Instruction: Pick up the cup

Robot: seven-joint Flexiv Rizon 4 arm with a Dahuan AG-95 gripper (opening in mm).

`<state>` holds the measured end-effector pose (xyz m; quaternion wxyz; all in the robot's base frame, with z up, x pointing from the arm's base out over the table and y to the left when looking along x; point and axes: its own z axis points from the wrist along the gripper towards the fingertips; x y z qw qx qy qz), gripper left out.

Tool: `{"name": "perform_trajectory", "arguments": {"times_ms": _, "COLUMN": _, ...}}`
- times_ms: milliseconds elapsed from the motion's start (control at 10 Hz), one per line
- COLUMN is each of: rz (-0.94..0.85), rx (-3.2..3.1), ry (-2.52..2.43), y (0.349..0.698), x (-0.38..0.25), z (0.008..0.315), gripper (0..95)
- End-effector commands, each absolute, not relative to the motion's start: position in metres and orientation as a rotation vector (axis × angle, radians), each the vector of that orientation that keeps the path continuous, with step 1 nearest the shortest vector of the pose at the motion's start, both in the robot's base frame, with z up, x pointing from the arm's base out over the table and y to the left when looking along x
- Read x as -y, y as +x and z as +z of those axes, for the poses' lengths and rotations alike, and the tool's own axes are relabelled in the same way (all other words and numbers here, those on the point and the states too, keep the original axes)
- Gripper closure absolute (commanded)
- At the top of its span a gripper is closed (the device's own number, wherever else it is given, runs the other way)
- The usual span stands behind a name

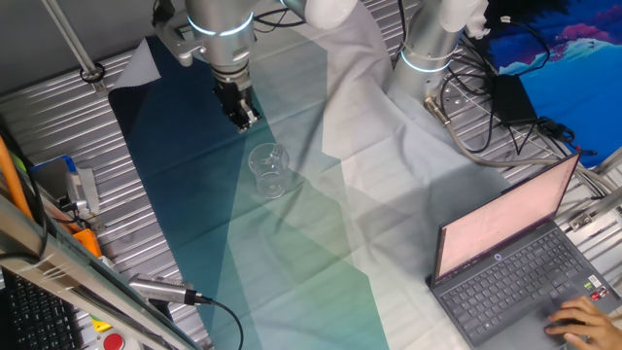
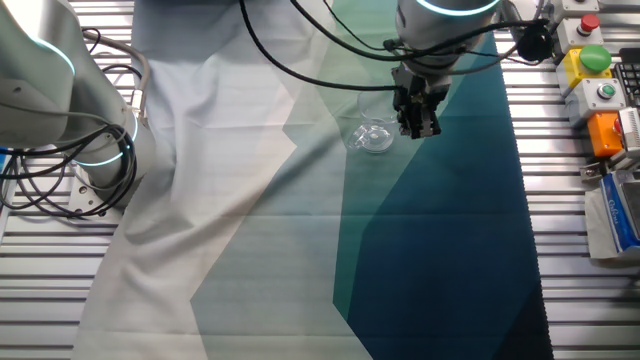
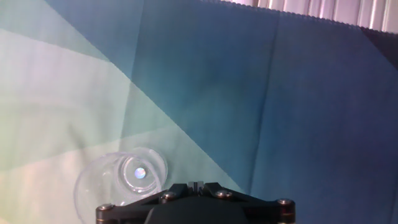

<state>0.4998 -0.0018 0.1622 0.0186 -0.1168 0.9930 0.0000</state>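
Cup [image 1: 269, 169] looks light, thin-walled, likely slippery and easy to crush; best taken across walls below rim, gentle squeeze. Clear, colourless plastic, tapered, wider at rim, upright on teal-and-pale cloth [image 1: 292, 253] covering table [image 1: 58, 117]. Left to right in one fixed view: claw [image 1: 245, 119] hangs above cloth, just up-left of cup, holding nothing; fingers closed together. Cup apart from claw. Laptop [image 1: 515, 267] far right.

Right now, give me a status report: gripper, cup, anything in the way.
Gripper above the cloth, holding nothing; shut. Cup upright on the cloth, beside the gripper, untouched. Nothing between them.
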Motion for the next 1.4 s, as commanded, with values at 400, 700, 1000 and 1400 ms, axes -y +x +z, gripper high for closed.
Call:
{"name": "perform_trajectory", "arguments": {"times_ms": 400, "rz": 0.048, "rx": -3.063, "ry": -0.485, "y": 0.520, "x": 0.004, "z": 0.153, "gripper": 95.0}}
{"name": "perform_trajectory", "arguments": {"times_ms": 700, "rz": 0.145, "rx": -3.066, "ry": -0.449, "y": 0.516, "x": -0.010, "z": 0.153, "gripper": 95.0}}
{"name": "perform_trajectory", "arguments": {"times_ms": 1000, "rz": 0.131, "rx": -3.067, "ry": -0.449, "y": 0.508, "x": -0.026, "z": 0.149, "gripper": 95.0}}
{"name": "perform_trajectory", "arguments": {"times_ms": 1400, "rz": 0.135, "rx": -3.048, "ry": -0.539, "y": 0.508, "x": -0.026, "z": 0.149, "gripper": 95.0}}
